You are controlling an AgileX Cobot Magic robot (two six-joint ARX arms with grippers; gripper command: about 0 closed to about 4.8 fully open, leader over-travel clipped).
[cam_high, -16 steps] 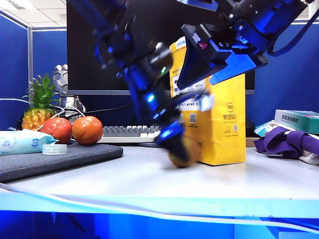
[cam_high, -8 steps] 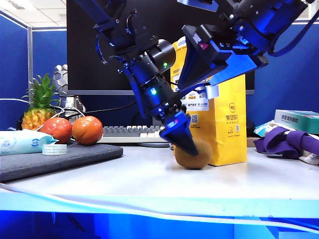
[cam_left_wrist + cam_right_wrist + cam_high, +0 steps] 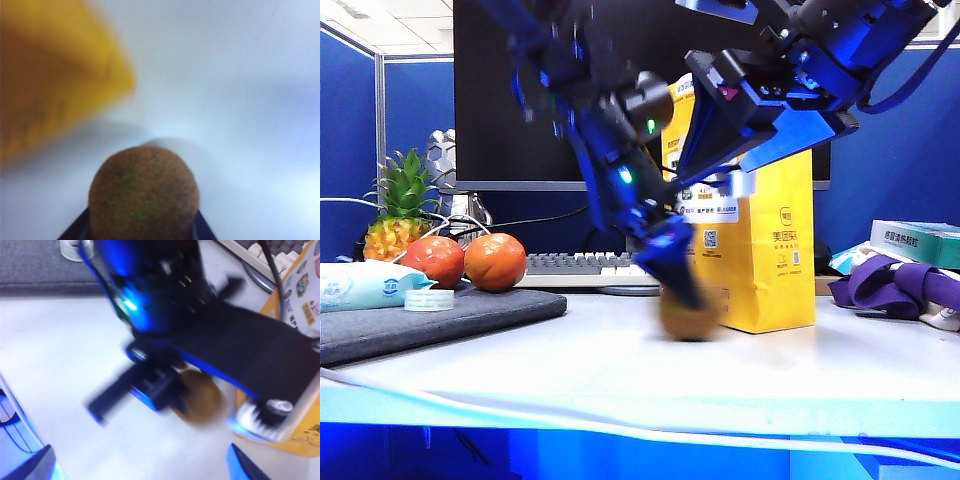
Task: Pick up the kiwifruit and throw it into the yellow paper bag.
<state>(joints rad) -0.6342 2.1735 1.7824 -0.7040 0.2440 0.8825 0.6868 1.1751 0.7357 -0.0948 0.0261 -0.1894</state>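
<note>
Now our left tool (image 3: pixel 678 290) clamps the kiwifruit (image 3: pixel 688 318) low beside the yellow paper bag (image 3: pixel 760 250) for lifting, while our right tool (image 3: pixel 140 460), jaws spread, waits above.

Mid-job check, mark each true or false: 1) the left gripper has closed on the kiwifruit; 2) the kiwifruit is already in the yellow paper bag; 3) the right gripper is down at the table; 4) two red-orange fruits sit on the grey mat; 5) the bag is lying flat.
1) True. The left gripper is shut on the kiwifruit, whose sides sit between the fingers in the left wrist view.
2) False. It is down at the white table, beside the yellow paper bag.
3) False. The right gripper hangs high above, open and empty.
4) True. The red-orange fruits sit on the grey mat.
5) False. The bag stands upright.
</note>
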